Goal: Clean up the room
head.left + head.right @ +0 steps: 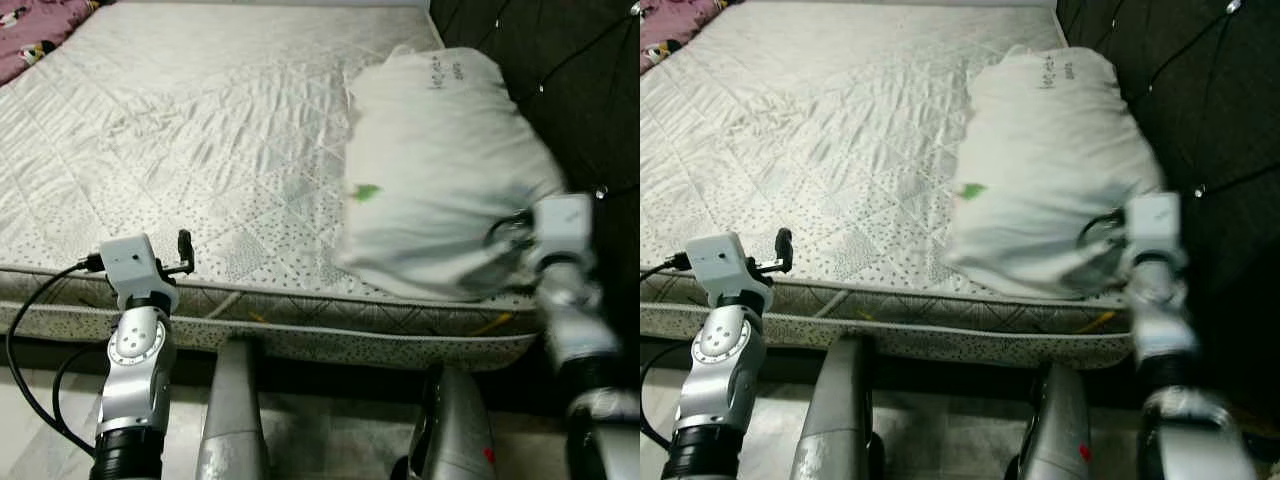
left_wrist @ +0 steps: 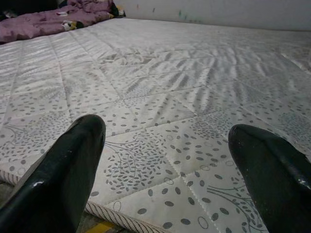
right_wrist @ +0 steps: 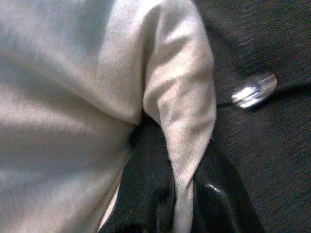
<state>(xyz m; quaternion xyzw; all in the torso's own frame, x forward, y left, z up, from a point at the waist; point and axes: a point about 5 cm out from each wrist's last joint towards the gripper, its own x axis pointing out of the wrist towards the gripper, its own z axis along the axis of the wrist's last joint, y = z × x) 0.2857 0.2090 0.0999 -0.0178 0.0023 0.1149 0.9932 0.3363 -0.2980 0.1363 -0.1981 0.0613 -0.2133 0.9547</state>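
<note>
A white pillow point(image 1: 440, 170) lies on the right side of the quilted mattress point(image 1: 200, 130), against the dark tufted headboard point(image 1: 560, 60). My right gripper point(image 3: 182, 194) is shut on a pinched fold of the pillow's cover at its near corner, with the right wrist point(image 1: 560, 235) beside that corner. My left gripper point(image 2: 165, 155) is open, its two black fingers point(image 2: 63, 174) spread wide just above the mattress's near edge, nothing between them. The left wrist point(image 1: 135, 265) sits at the bed's front left.
A purple blanket point(image 1: 35, 30) is bunched at the mattress's far left corner. The headboard carries shiny buttons point(image 3: 253, 90). The mattress's patterned side edge point(image 1: 300, 320) runs across in front of me, with pale floor point(image 1: 330, 430) and my legs below it.
</note>
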